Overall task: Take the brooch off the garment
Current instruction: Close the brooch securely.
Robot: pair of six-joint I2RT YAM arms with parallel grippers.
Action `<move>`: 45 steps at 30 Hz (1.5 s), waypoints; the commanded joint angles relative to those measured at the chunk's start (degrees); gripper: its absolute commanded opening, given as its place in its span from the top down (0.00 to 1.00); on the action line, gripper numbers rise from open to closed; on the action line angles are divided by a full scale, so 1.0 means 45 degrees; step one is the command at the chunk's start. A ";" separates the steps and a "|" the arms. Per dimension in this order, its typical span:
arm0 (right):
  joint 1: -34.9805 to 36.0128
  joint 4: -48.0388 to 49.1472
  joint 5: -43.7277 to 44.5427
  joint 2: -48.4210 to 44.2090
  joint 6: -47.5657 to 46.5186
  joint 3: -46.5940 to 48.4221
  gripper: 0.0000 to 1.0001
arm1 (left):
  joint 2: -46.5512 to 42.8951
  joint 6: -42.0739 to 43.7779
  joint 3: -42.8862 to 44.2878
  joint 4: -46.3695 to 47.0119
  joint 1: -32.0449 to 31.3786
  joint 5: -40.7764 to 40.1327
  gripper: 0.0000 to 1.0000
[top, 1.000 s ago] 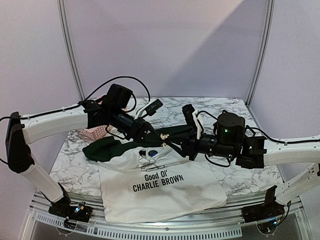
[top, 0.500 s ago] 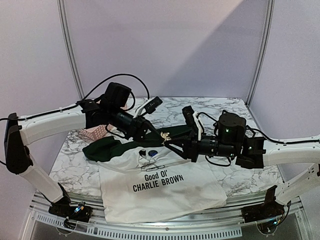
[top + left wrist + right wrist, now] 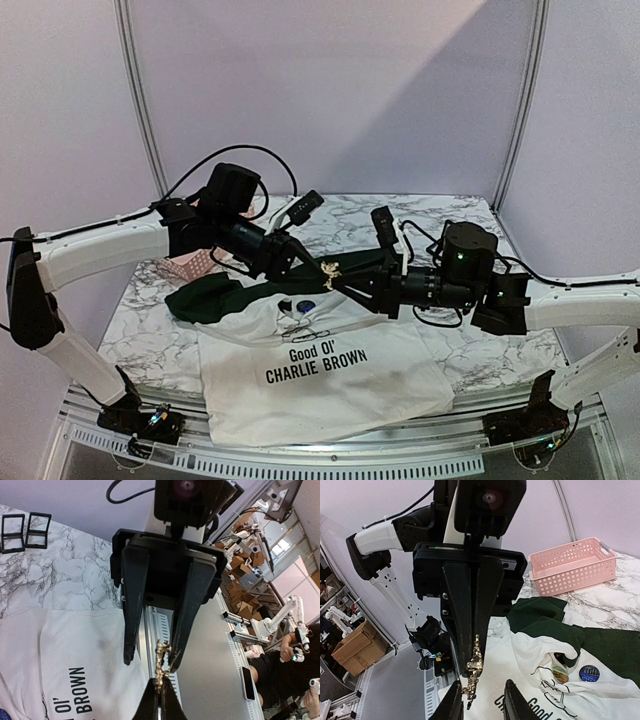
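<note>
Glinting slender gold brooch, knobbly.

Gold brooch, glinting. The garment's white with dark green sleeves, black lettering on the chest. Worktop: white marble, grey veins running through. Pink basket with a hole pattern, and there's a small blue badge, dark against the white.

The brooch — between left tool, right tool.

Small gold brooch in mid-air above the garment, white green-sleeved T-shirt spread flat, print up
</note>
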 commanded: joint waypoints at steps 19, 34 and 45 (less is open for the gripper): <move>-0.0301 0.0432 -0.0794 0.0582 0.0443 0.0075 0.75 | -0.0213 0.0263 -0.0090 -0.0209 -0.0363 0.0240 1.00; -0.0307 0.0793 0.0138 -0.0387 0.0840 -0.0628 0.69 | 0.0305 -0.0132 0.0142 -0.0390 -0.0304 0.0376 1.00; -0.0317 0.1067 0.0233 -0.0831 0.1046 -0.1124 0.66 | 0.0651 -0.0200 0.0298 -0.0685 -0.0268 0.0257 1.00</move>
